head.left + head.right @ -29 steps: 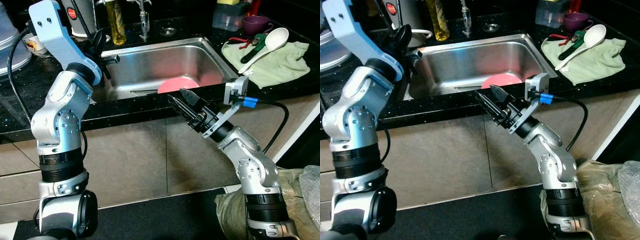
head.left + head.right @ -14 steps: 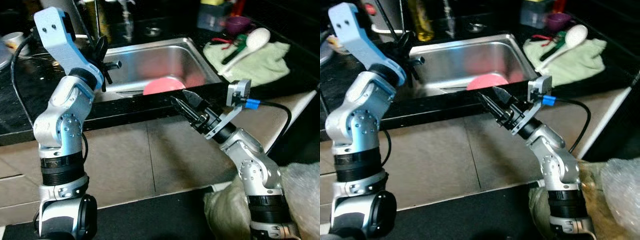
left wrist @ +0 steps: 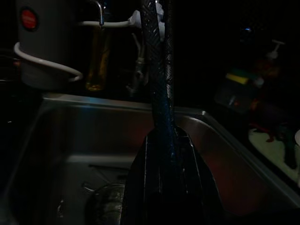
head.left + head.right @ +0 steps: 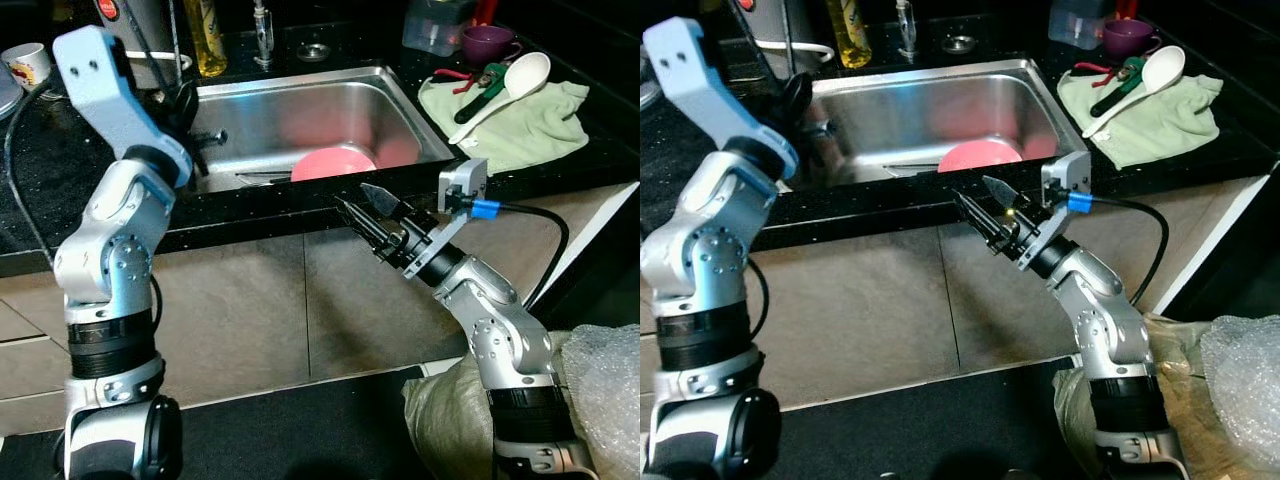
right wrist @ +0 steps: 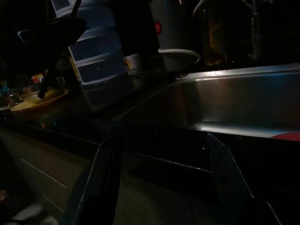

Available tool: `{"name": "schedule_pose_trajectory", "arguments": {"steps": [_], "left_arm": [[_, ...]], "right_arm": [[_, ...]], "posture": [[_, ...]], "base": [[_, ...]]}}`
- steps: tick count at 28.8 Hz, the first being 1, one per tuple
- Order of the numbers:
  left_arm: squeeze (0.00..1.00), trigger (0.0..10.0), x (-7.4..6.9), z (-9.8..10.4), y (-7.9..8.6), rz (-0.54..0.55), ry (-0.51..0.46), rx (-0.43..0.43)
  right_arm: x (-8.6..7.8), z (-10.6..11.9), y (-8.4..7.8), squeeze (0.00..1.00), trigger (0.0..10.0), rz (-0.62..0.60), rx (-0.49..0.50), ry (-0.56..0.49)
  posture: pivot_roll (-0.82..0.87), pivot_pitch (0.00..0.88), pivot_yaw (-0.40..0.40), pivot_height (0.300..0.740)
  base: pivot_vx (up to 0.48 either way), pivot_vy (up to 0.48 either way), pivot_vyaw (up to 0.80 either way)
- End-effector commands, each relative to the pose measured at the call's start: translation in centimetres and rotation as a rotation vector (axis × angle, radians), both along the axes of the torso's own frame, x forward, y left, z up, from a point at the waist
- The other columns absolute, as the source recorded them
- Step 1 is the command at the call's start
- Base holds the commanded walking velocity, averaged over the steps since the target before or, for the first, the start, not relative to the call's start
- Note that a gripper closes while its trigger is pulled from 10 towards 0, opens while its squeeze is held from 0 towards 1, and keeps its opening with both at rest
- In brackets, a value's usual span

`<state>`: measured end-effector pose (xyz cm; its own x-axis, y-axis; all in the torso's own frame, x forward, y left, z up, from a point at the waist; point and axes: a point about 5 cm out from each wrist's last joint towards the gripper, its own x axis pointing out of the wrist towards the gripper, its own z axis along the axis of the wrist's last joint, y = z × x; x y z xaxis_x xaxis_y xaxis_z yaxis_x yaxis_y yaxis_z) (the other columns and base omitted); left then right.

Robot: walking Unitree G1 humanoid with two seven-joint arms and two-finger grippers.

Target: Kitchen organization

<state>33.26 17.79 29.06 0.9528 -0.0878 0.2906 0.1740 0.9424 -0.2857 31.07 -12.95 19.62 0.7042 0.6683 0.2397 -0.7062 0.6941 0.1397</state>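
Note:
A pink plate [image 4: 332,163] lies in the steel sink [image 4: 300,105] beside some cutlery [image 4: 262,178]. My left gripper [image 4: 188,108] hangs shut over the sink's left rim. In the left wrist view its fingers [image 3: 159,70] press together and point at the dark back of the counter. My right gripper [image 4: 352,196] is open and holds nothing. It floats just in front of the black counter edge, below the plate. The right wrist view has its two fingers [image 5: 101,183] spread wide before the sink's front wall.
A green cloth [image 4: 530,125] right of the sink carries a white spoon [image 4: 510,85] and a green-handled tool [image 4: 482,80]. Behind stand a purple cup [image 4: 487,42], a clear box [image 4: 430,25], a tap [image 4: 263,25], a yellow bottle [image 4: 210,40] and a kettle [image 4: 140,25]. Plastic bags [image 4: 590,390] lie on the floor at right.
The whole picture has swung and shifted, so the camera moved. Both grippers hold about the same places relative to the sink; the right one stays open.

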Motion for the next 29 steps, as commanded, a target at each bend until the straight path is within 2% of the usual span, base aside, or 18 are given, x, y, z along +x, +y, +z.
{"name": "schedule_pose_trajectory", "arguments": {"steps": [1, 8, 29], "left_arm": [[0.00, 10.0, 0.06, -0.45, 0.61, 0.022, 0.009, 0.006], [0.00, 10.0, 0.04, -0.95, 0.94, 0.021, 0.021, 0.013], [0.00, 10.0, 0.14, -0.88, 0.65, -0.002, 0.011, 0.029]], "right_arm": [[0.07, -0.40, -0.01, 0.00, 10.0, -0.010, -0.014, 0.009], [-0.14, -0.09, 0.25, 0.00, 10.0, 0.013, 0.019, -0.002], [-0.19, 0.18, 0.63, 0.00, 10.0, 0.029, 0.041, -0.016]], "posture": [[-0.03, 0.032, 0.036, 0.740], [-0.02, 0.028, 0.035, 0.740], [-0.02, 0.018, 0.040, 0.740]], "base": [[0.000, 0.000, 0.00], [0.000, 0.000, 0.00], [0.312, 0.000, 0.00]]}}
